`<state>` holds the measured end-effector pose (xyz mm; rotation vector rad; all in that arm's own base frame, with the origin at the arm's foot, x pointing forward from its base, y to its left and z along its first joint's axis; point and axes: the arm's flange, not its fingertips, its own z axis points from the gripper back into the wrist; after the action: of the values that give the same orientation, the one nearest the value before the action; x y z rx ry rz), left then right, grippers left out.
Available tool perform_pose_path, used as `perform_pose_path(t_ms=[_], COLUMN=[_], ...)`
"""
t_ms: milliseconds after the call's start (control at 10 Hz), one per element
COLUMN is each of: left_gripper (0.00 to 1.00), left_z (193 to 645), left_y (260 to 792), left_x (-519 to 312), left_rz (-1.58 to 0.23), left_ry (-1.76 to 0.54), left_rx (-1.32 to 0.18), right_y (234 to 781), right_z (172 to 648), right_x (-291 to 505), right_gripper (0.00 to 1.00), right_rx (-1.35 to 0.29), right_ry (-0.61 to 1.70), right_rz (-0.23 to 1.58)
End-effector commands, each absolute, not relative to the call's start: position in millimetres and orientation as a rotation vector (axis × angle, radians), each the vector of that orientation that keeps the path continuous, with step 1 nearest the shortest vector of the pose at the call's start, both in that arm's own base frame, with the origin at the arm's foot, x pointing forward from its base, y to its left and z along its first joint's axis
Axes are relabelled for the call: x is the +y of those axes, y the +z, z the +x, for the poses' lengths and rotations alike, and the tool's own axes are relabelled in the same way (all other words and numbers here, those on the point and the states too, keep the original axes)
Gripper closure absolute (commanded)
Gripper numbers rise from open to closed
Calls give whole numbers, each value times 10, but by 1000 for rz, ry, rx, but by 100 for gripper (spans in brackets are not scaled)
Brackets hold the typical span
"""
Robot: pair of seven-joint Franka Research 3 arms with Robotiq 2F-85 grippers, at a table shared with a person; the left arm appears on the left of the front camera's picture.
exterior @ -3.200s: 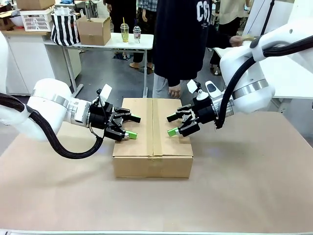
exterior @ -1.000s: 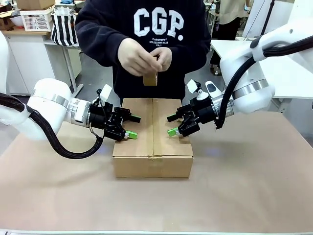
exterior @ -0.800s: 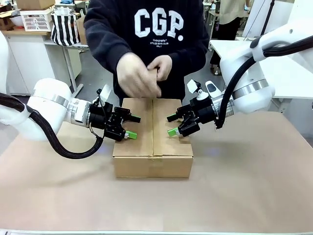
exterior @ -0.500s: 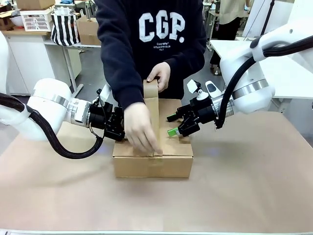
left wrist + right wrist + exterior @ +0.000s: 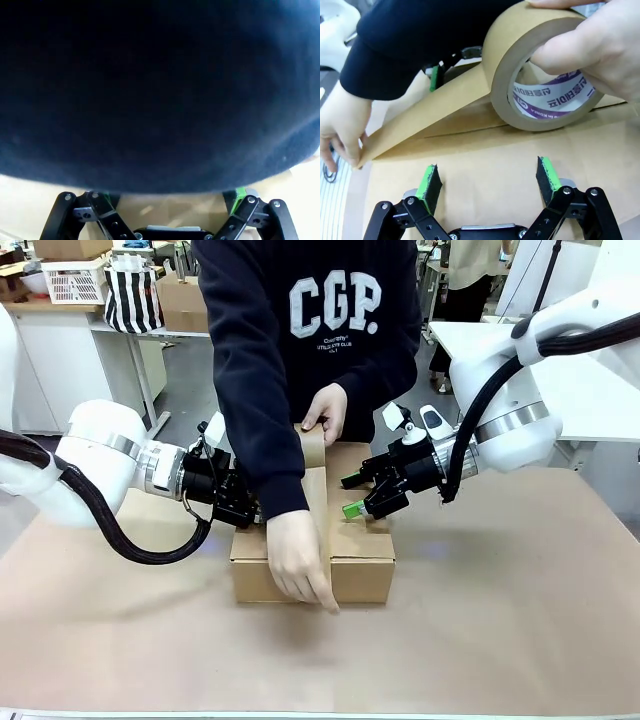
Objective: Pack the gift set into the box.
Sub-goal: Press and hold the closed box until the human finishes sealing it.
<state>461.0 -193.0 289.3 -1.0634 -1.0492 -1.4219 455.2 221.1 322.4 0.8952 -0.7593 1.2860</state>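
Observation:
The brown box (image 5: 365, 562) sits closed at mid-table. A person holds a roll of tan tape (image 5: 540, 75) at its far top edge with one hand. Their other hand (image 5: 300, 570) presses the drawn strip (image 5: 425, 117) along the seam and down the front face. My left gripper (image 5: 238, 502) hovers open over the box's left top, its tips behind the person's dark sleeve (image 5: 160, 90). My right gripper (image 5: 352, 495) hovers open over the right top, empty, green pads (image 5: 430, 182) spread above cardboard. The gift set is out of view.
The table (image 5: 520, 610) has a brown paper cover. Behind the person stand a white table, a smaller cardboard box (image 5: 185, 302) and a striped bag (image 5: 132, 298). The person's arm crosses between my two grippers.
The person stepped in with a tape roll, laid it on the box's far edge and pulled a strip along the seam and over the front edge. Both grippers stayed put.

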Motion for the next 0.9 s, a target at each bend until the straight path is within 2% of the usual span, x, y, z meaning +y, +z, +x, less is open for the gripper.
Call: perform_pose_path(t_ms=[0,800], left_gripper=[0,0], left_z=[4609,4609], left_y=[2883,2883], left_x=[-1929,-1929], left_rz=[-1049,-1049], left_ry=[-1431,-1431], left_rx=[-1068,-1068], right_y=[3204,3204], right_z=[4548,4548], right_x=[2179,2179], right_gripper=[0,0], right_rx=[-747,-747], right_ry=[1291,1291], right_rz=[898,898])
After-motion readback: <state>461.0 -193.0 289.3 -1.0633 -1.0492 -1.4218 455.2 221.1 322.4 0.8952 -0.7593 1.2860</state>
